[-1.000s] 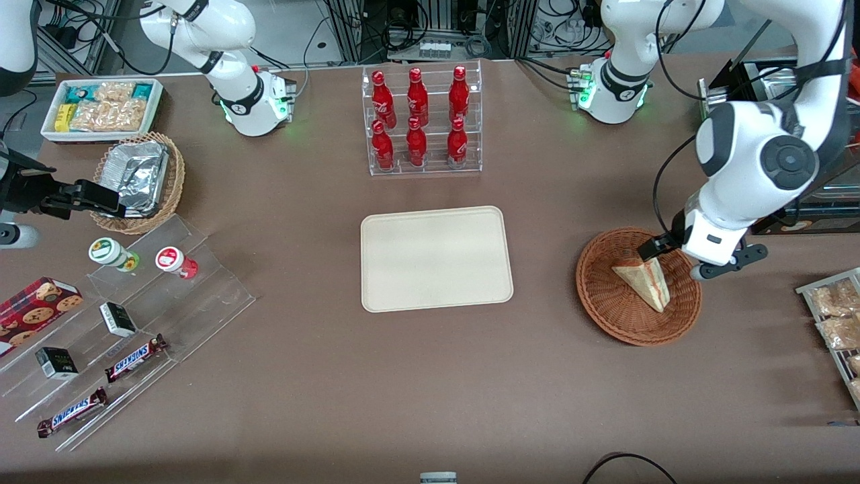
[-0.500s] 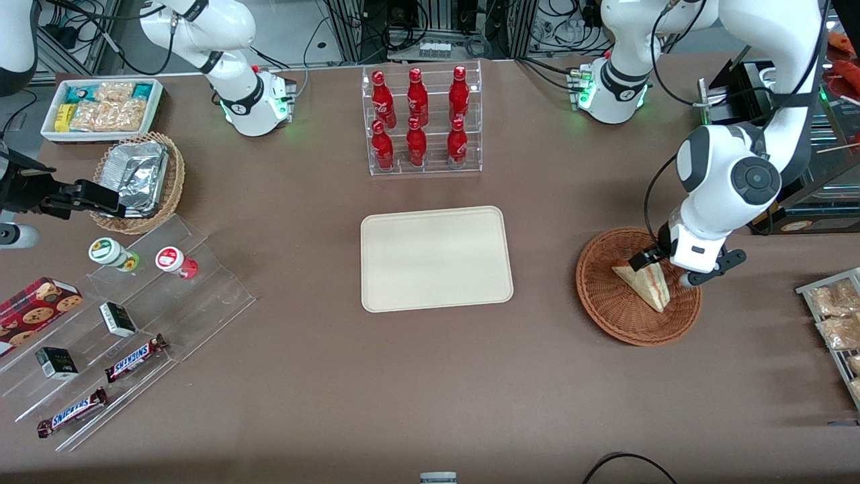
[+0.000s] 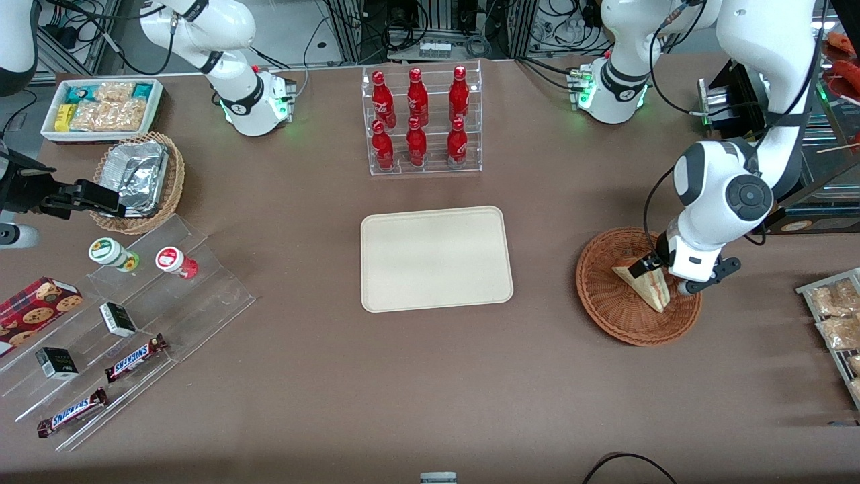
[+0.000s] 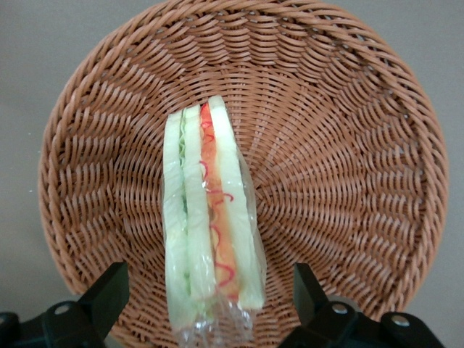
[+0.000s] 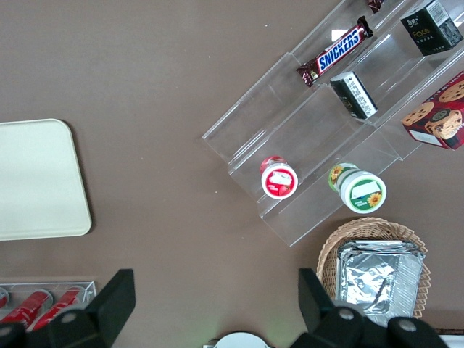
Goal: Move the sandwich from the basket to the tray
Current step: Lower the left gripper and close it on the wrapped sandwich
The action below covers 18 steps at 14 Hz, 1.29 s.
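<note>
Left arm is lining up its grab on the sandwich

The flat cream-beige rectangular tray (image 3: 437, 259) is sitting bare mid-table, and toward the working arm's end the plastic-wrapped triangular white-bread sandwich (image 4: 210, 225) is lying in the round reddish-brown wicker basket (image 3: 608, 302). The left arm's gripper (image 4: 210, 304) is straddling it, fingers spread and not clamping yet. It has come lower than a second ago. Next up, probably: close, lift, carry to the tray.

Even overhead light, soft shadows on the table (image 3: 430, 376), sharp frames, no glare.
</note>
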Tool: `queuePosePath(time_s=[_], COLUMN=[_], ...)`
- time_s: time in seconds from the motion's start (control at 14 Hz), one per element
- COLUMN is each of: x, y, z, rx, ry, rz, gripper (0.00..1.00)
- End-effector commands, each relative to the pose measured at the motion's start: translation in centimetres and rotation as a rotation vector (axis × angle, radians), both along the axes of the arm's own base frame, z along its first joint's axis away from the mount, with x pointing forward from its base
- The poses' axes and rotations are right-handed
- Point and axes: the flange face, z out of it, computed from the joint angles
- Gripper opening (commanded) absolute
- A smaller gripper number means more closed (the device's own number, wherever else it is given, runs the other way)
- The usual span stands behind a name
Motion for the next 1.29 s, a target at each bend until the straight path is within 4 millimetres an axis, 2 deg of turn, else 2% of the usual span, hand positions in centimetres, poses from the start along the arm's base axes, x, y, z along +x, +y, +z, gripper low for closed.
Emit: queuePosePath(time_s=[0.0, 0.21, 0.29, 0.36, 0.5, 0.57, 0.64, 0.79, 0.93, 1.07, 1.21], x=[0.2, 0.2, 0.2, 0.2, 0.0, 0.0, 0.0, 0.0, 0.2, 0.7, 1.4], y=[0.0, -0.3, -0.2, -0.2, -0.3, -0.4, -0.4, -0.4, -0.6, -0.9, -3.8], z=[-0.9, -2.4, -2.5, -2.4, -2.5, -2.5, -2.4, -2.0, -0.2, 3.4, 8.3], rx=[0.000, 0.000, 0.000, 0.000, 0.004, 0.005, 0.005, 0.009, 0.013, 0.040, 0.097], ry=[-0.015, -0.014, -0.012, -0.012, -0.003, -0.003, -0.002, 0.009, 0.002, 0.013, 0.067], rz=[0.035, 0.040, 0.041, 0.041, 0.048, 0.044, 0.044, 0.039, 0.025, -0.006, -0.086], gripper=[1.00, 1.00, 0.96, 0.82, 0.23, 0.04, 0.00, 0.00, 0.00, 0.00, 0.00])
